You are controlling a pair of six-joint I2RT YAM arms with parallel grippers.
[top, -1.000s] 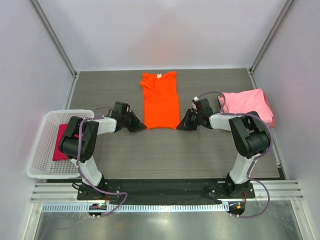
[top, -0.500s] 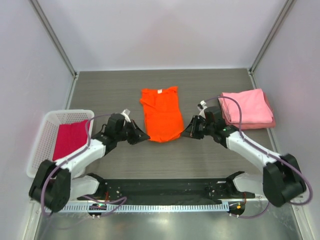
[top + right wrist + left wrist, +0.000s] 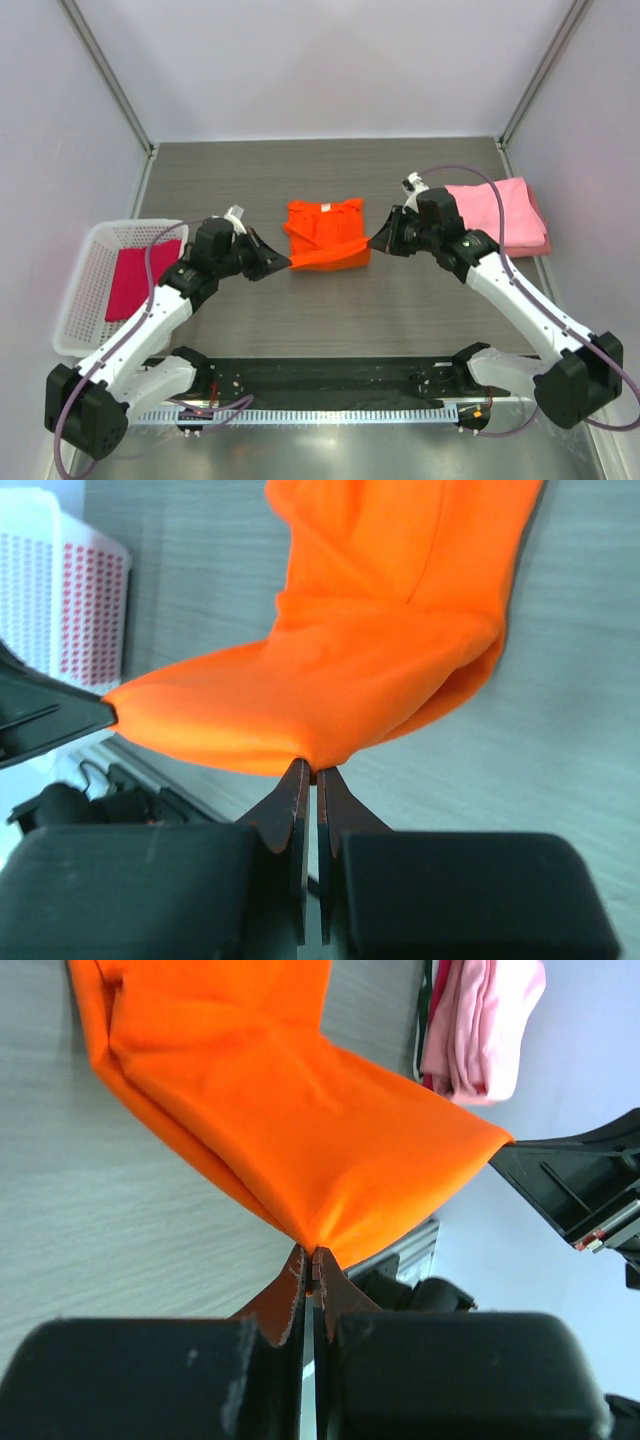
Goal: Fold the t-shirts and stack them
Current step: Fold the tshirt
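Observation:
The bright orange t-shirt (image 3: pixel 325 235) lies mid-table, its near hem lifted and stretched taut between both grippers above the table. My left gripper (image 3: pixel 288 263) is shut on the hem's left corner (image 3: pixel 312 1245). My right gripper (image 3: pixel 372 243) is shut on the right corner (image 3: pixel 316 770). The lifted orange cloth (image 3: pixel 300 1130) hangs over the rest of the shirt (image 3: pixel 400 600). Folded light pink t-shirts (image 3: pixel 510 215) lie stacked at the right. A magenta-crimson t-shirt (image 3: pixel 135 280) lies in the basket.
A white lattice basket (image 3: pixel 85 305) stands at the table's left edge. The pink stack (image 3: pixel 480 1020) sits close behind my right arm. The black arm base rail (image 3: pixel 330 375) runs along the near edge. Metal frame posts (image 3: pixel 105 75) rise at the back corners.
Both grippers have lifted the orange shirt's near hem and drawn it back toward the bases. The shirt now looks half as long. Both arms have drawn up and back.

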